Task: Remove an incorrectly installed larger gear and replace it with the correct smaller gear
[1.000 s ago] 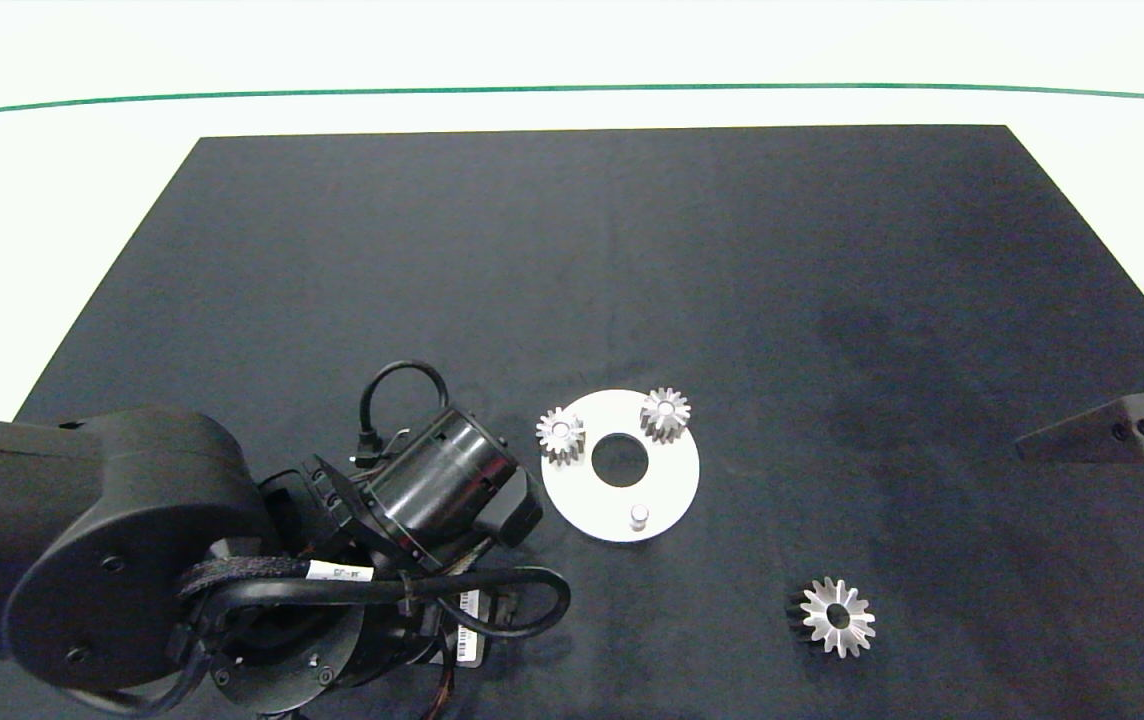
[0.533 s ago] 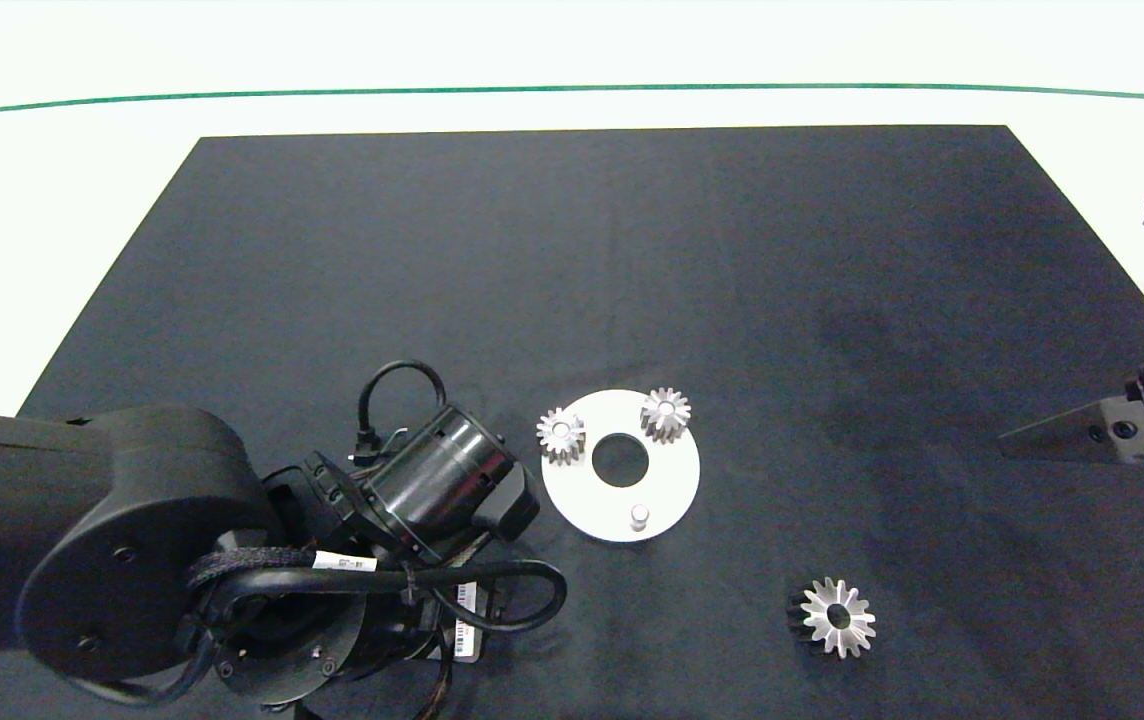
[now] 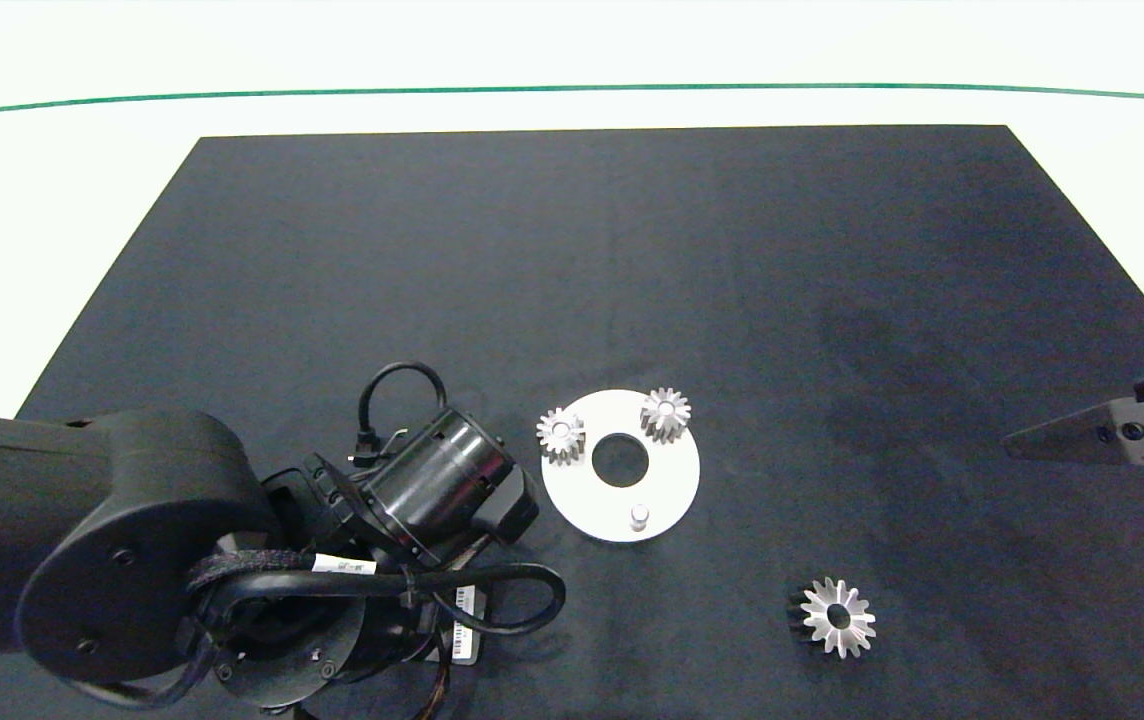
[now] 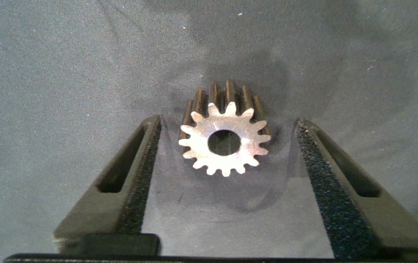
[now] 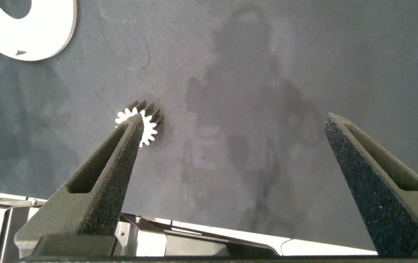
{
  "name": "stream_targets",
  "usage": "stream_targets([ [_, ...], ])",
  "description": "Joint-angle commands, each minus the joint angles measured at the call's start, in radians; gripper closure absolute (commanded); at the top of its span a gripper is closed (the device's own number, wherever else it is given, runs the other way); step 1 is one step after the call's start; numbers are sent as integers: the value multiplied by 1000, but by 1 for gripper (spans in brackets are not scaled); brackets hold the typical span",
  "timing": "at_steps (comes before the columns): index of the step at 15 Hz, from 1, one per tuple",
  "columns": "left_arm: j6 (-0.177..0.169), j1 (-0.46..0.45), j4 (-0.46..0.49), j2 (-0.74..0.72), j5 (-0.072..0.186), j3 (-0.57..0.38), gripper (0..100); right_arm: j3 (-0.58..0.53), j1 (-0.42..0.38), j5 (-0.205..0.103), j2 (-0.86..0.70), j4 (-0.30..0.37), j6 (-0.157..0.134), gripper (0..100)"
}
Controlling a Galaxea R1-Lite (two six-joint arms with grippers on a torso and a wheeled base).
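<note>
The smaller gear [image 4: 225,139], silver with stubby teeth, lies on the black mat between the fingers of my left gripper [image 4: 227,123]. That gripper is open and touches nothing. In the head view the left arm [image 3: 132,560] hides both. The larger gear [image 3: 837,617], with its bright star-like face, lies loose on the mat at the front right, apart from the white round plate [image 3: 672,480]; it also shows as the larger gear [image 5: 145,124]. Two small gears [image 3: 561,435] [image 3: 665,414] sit on the plate, and one peg [image 3: 639,516] is bare. My right gripper [image 5: 231,124] hangs open at the right edge.
The black mat [image 3: 572,250] covers most of the white table, with a green line [image 3: 572,88] beyond it. A corner of the white plate [image 5: 26,29] shows in the right wrist view. The right arm's finger [image 3: 1072,440] reaches in over the mat's right side.
The left arm has shifted very slightly over the front left. The right gripper wavered a little at the right edge. The gears and plate have not moved.
</note>
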Motion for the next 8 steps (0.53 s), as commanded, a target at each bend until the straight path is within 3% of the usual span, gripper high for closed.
stream_targets([
  [1,-4,0,2,-2,2,4,32,-1,-1,-2,-1,4,2,0],
  [8,-4,1,0,-2,4,4,47,-3,-1,-1,-24,4,2,0],
])
